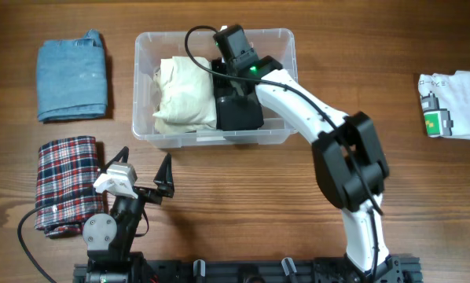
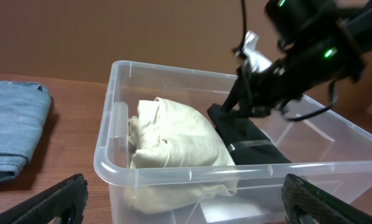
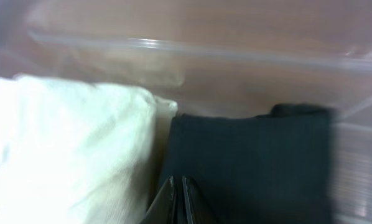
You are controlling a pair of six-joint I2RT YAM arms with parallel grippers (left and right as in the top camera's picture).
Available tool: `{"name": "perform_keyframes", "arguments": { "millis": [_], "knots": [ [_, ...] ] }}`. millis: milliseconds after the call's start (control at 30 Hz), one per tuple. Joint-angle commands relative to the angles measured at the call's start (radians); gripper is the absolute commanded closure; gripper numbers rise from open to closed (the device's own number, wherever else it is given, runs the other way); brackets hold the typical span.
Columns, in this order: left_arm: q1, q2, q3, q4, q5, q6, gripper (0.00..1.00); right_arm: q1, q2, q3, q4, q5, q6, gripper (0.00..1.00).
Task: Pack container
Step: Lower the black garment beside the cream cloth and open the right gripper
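Note:
The clear container (image 1: 143,79) stands at the back middle of the table. Inside it, a cream cloth (image 1: 184,94) lies on the left and a folded black cloth (image 1: 241,112) on the right. My right gripper (image 3: 178,186) reaches down into the container with its jaws shut and nothing showing between them, just over the black cloth (image 3: 254,162) beside the cream cloth (image 3: 68,137). My left gripper (image 1: 145,167) hangs open in front of the container's near wall (image 2: 192,174). Its two fingers (image 2: 49,202) stand wide apart and empty.
A folded blue denim cloth (image 1: 72,75) lies left of the container. A red plaid cloth (image 1: 66,185) sits at the front left beside the left arm. A white printed cloth (image 1: 451,104) lies at the far right. The right arm (image 1: 349,157) stretches over the table's right middle.

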State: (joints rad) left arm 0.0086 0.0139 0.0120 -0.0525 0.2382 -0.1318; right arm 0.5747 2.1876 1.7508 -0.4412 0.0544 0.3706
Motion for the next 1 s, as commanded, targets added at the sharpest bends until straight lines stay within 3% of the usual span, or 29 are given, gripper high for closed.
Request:
{"name": "perform_keyframes", "arguments": {
  "millis": [0, 100, 267, 467, 967],
  "knots": [
    [0.007, -0.007, -0.006, 0.000, 0.016, 0.020, 0.00, -0.006, -0.183, 0.011, -0.063, 0.225, -0.055, 0.96],
    [0.007, -0.007, -0.006, 0.000, 0.016, 0.020, 0.00, -0.006, -0.215, 0.011, -0.154, 0.356, -0.057, 0.96],
    [0.007, -0.007, -0.006, 0.000, 0.016, 0.020, 0.00, -0.016, -0.164, 0.008, -0.279, 0.362, -0.056, 0.96],
    [0.007, -0.007, -0.006, 0.000, 0.016, 0.020, 0.00, -0.016, -0.077, 0.008, -0.304, 0.235, -0.064, 0.96],
    [0.008, -0.007, -0.006, 0.000, 0.016, 0.020, 0.00, -0.017, -0.023, 0.007, -0.370, 0.225, -0.081, 0.96]
  ]
}}
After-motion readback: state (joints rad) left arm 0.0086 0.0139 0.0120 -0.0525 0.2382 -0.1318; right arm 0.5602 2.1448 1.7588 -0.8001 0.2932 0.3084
